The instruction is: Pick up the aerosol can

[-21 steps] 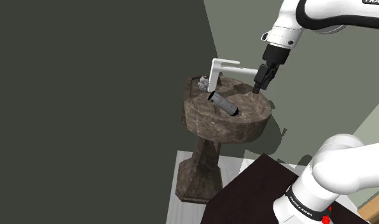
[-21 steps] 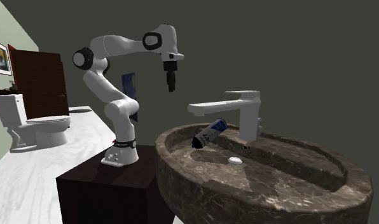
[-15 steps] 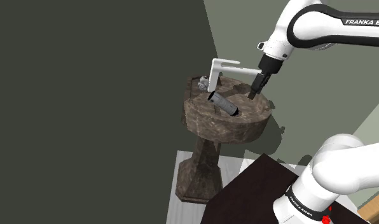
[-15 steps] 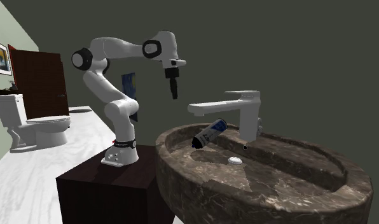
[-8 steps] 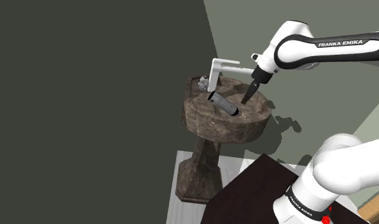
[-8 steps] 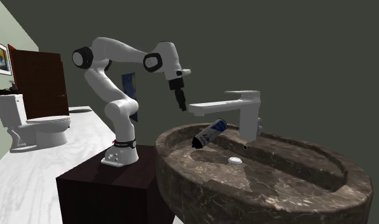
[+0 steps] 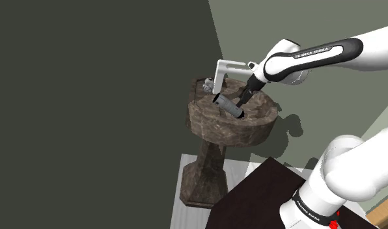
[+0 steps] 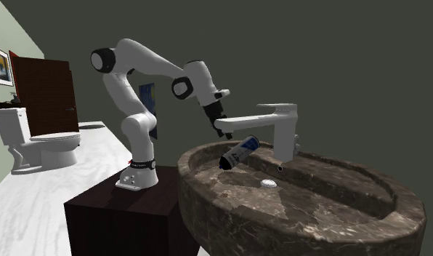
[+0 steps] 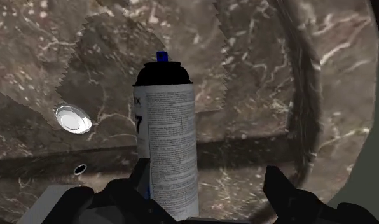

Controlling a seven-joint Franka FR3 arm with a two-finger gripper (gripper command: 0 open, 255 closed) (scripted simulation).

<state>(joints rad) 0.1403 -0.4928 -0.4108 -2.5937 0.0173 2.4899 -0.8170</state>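
The aerosol can is lying inside the sink, tilted rather than standing. In the second exterior view its black cap end sits lower in the bowl, and the other end is propped up toward the back of the sink. The body's white with fine print and a bit of blue on the label, plus a black cap with a tiny blue nozzle poking out. It's on the sink's inner slope, right under the spout of the faucet, a boxy pale thing mounted on the sink's back rim. The drain is a small pale disc at the bottom of the sink, near the can but not touching it.

The gripper hangs over the sink, above the can and close by the tip of the spout. In the wrist view the fingers are spread wide with the can's near end between them, much closer to one finger than the other. Nothing's clamped, so it isn't holding anything. Can't tell if that nearer finger actually touches the can.

The sink itself is dark brown and marble-looking, on a matching pedestal. The arm's stand, a dark box, is right next to the sink. A white toilet sits well away from the sink, past the stand, on a pale floor.
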